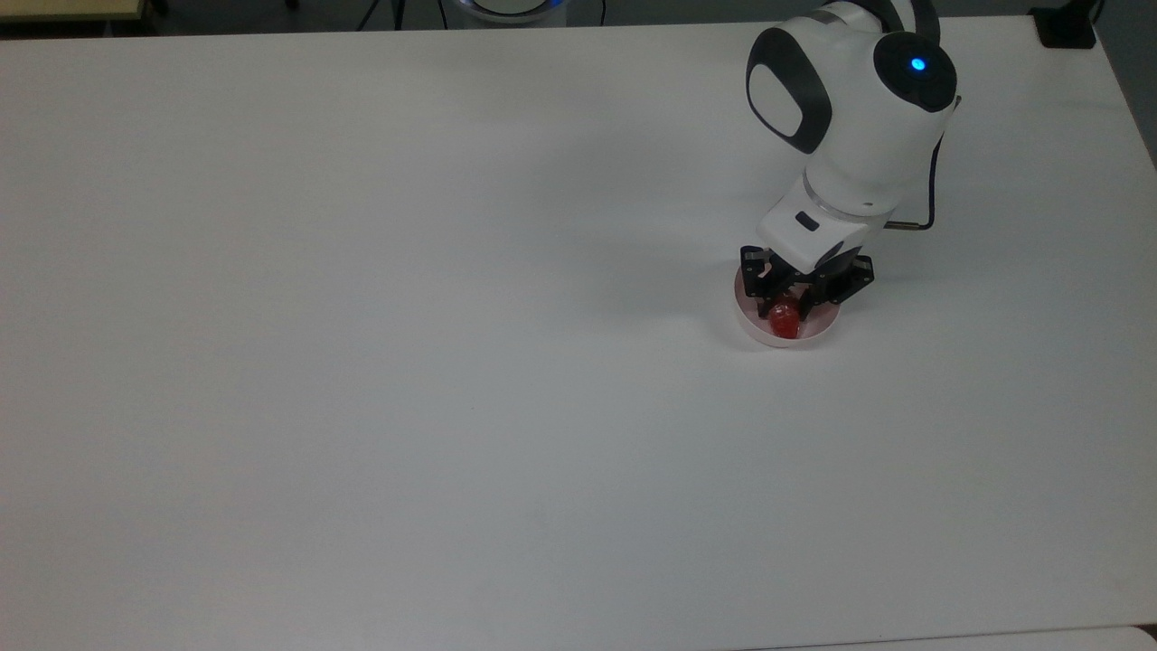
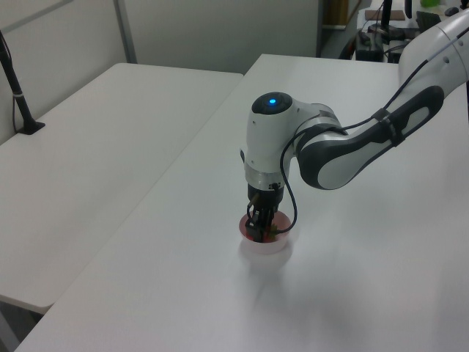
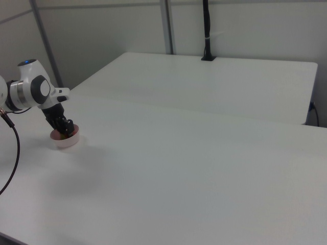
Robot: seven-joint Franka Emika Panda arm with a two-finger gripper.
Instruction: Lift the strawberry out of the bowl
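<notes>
The pale pink bowl (image 1: 749,327) stands on the white table toward the top view's right, with the red strawberry (image 1: 785,319) lying inside it. My gripper (image 1: 788,306) reaches down into the bowl, its black fingers pressed against both sides of the strawberry, whose leafy cap is hidden under the gripper body in the top view. In the left view the gripper (image 2: 260,230) stands upright inside the bowl (image 2: 275,246). In the right view the gripper (image 3: 64,132) is down in the bowl (image 3: 66,143) at the right view's left edge.
A black post (image 2: 17,94) stands on the neighbouring table at the left view's left; the same post (image 3: 206,30) appears at the back in the right view. A black block (image 1: 1066,27) sits at the top view's top right corner. A cable (image 1: 933,194) loops beside the wrist.
</notes>
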